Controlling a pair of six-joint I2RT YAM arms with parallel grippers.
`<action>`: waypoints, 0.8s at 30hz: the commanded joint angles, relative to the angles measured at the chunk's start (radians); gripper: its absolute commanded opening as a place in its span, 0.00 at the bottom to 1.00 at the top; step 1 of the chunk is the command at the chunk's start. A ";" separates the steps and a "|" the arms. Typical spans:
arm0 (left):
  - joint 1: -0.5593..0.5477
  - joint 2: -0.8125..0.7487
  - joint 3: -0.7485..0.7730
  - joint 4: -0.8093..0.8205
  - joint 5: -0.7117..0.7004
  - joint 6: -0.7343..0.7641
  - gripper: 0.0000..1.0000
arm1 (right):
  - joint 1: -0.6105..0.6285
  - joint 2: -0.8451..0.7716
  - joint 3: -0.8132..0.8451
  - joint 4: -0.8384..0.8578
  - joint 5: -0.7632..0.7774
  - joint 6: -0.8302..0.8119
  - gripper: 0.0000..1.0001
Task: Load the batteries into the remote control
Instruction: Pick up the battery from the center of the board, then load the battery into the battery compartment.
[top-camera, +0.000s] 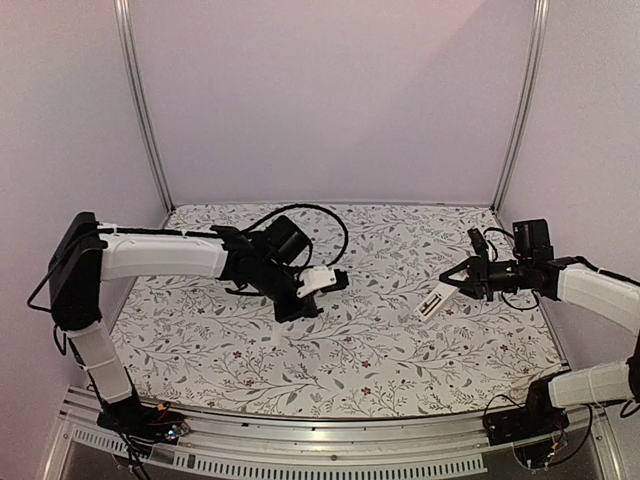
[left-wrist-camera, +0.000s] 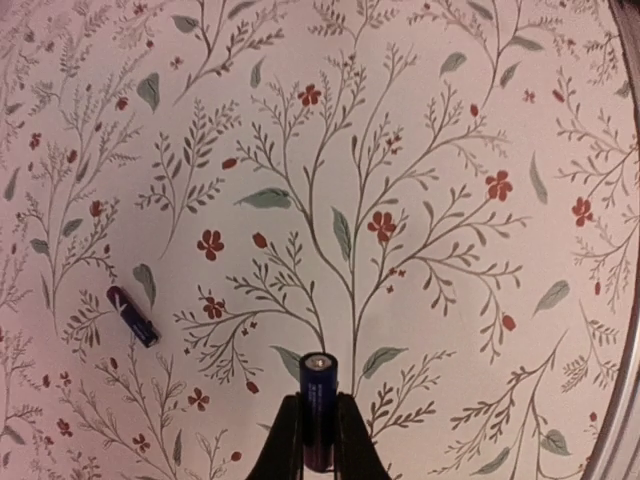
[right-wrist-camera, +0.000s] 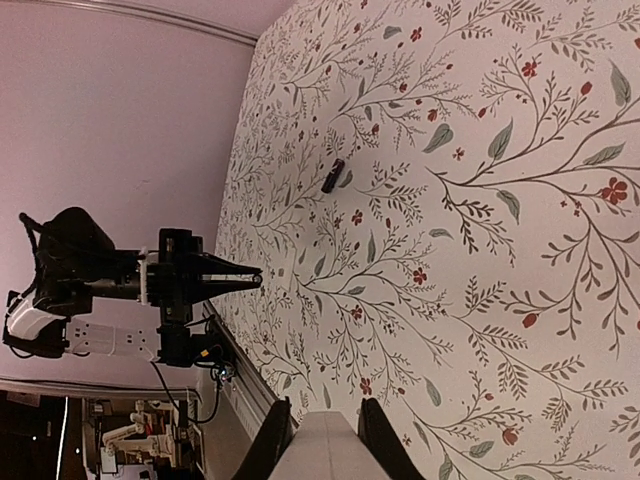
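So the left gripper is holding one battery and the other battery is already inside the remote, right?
Not quite. The left gripper does hold one battery, but the other battery isn't inside the remote. It is lying loose on the table, off to the side. The left wrist view shows this.

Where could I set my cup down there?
Bare: the near strip of cloth before the arm bases, and the far patch by the back wall. Crowded between the left hand and the right hand holding the remote.
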 joint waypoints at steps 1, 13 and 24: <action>-0.044 -0.193 -0.115 0.348 0.101 -0.352 0.00 | 0.081 0.025 0.075 -0.001 0.028 0.028 0.00; -0.138 -0.399 -0.261 0.738 -0.110 -0.812 0.00 | 0.322 0.153 0.235 -0.021 0.135 0.081 0.00; -0.260 -0.273 -0.161 0.640 -0.244 -0.706 0.00 | 0.429 0.245 0.300 -0.004 0.194 0.167 0.00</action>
